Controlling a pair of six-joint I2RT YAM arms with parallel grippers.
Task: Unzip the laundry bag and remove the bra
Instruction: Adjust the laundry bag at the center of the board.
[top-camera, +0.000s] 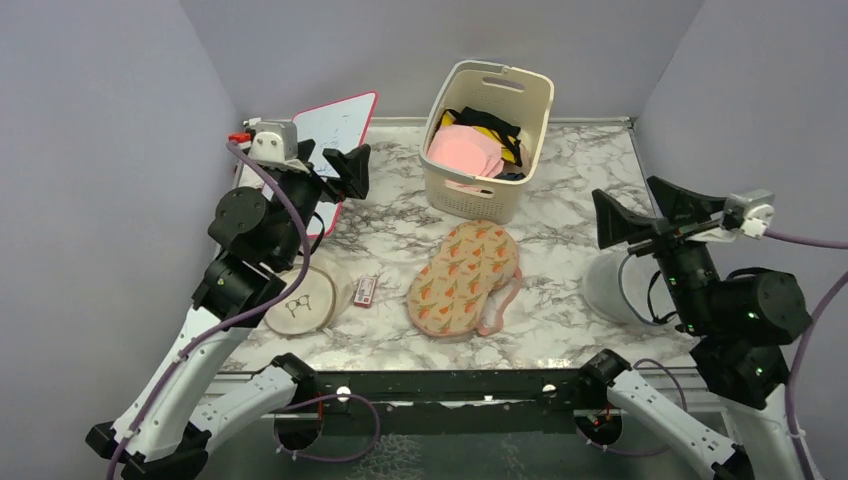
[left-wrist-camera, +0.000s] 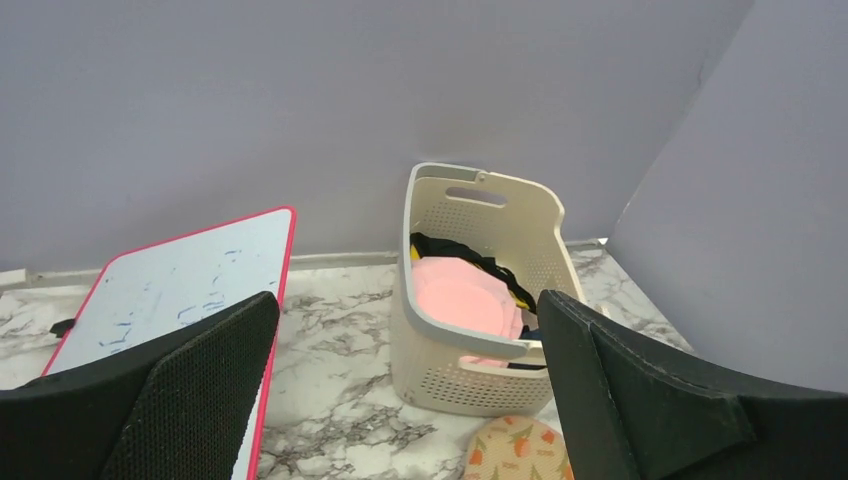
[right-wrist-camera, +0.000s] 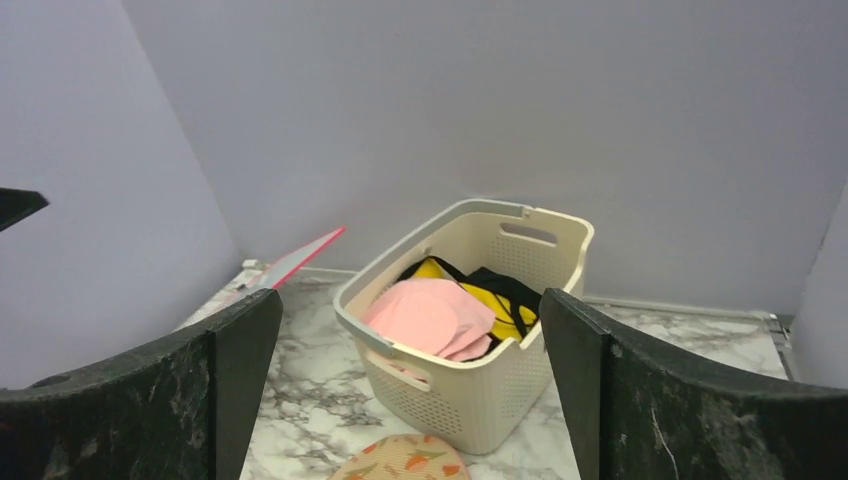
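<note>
**Both arms raised, pouch on the table**

The laundry bag lies flat at the centre of the top view, just below the cream basket, which holds pink, yellow and black garments. The left gripper, at upper left beside a red-edged whiteboard, is spread wide and grasps nothing. The right gripper, at right, is likewise released.
</note>
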